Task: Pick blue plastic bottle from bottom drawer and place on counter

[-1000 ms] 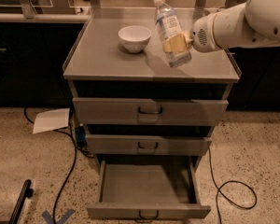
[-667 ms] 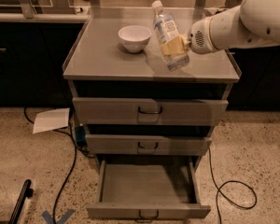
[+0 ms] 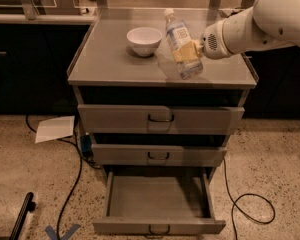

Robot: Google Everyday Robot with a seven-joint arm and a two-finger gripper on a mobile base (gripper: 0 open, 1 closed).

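Nearest me, on the speckled floor, lie a black bar-shaped object, a cross of blue tape and a looping black cable. Just behind them the wide grey metal bottom drawer stands pulled out, its shallow tray open to view. A white sheet of paper lies on the floor left of the cabinet. Above the open drawer, the grey middle drawer and the taller grey top drawer are both pushed in.

On the square matte grey counter a small white bowl sits left of centre. Just right of it, apart from it, is the small clear blue plastic bottle, tilted with its white cap leaning back and left. The gripper on the white robot arm reaches in from the right, its tan fingers clamped around the bottle's lower half. Whether the bottle's base touches the counter, I cannot tell.

Behind runs a long pale-edged worktop over dark cabinets.
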